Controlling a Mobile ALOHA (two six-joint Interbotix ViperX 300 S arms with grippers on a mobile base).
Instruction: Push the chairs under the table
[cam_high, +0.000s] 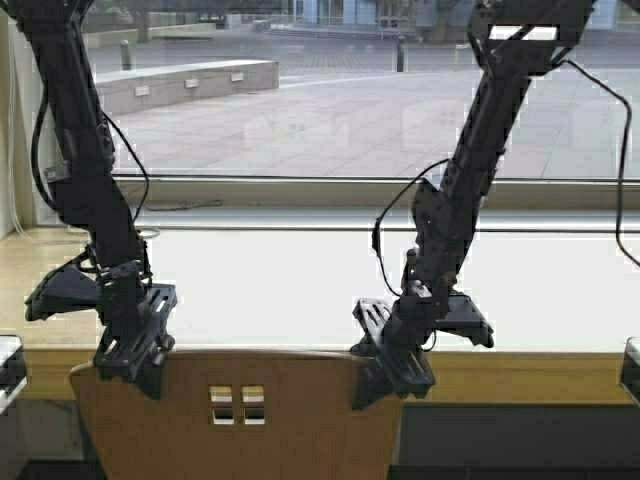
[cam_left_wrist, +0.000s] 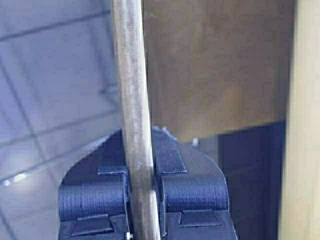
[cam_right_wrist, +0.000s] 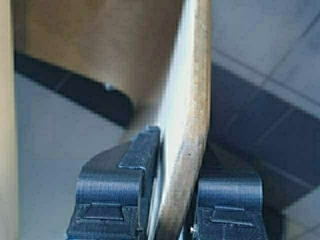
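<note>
One light-brown plywood chair (cam_high: 250, 420) shows its curved backrest with four small square cut-outs at the bottom of the high view, right at the front edge of the table (cam_high: 300, 290). My left gripper (cam_high: 135, 365) is shut on the backrest's top edge near its left corner. Near the right corner, the right gripper (cam_high: 392, 378) grips the same edge. In the left wrist view the edge of the backrest (cam_left_wrist: 131, 100) runs between the fingers (cam_left_wrist: 192, 192). The backrest edge (cam_right_wrist: 192, 115) also sits clamped between the right fingers (cam_right_wrist: 115, 185). The chair's seat and legs are hidden.
The pale glossy tabletop has a yellowish wood front edge (cam_high: 520, 375) and runs along a large window (cam_high: 330, 100) looking onto a paved court. Dark objects sit at the far left (cam_high: 10, 365) and far right (cam_high: 630, 365) edges. Tiled floor (cam_left_wrist: 50, 100) lies below.
</note>
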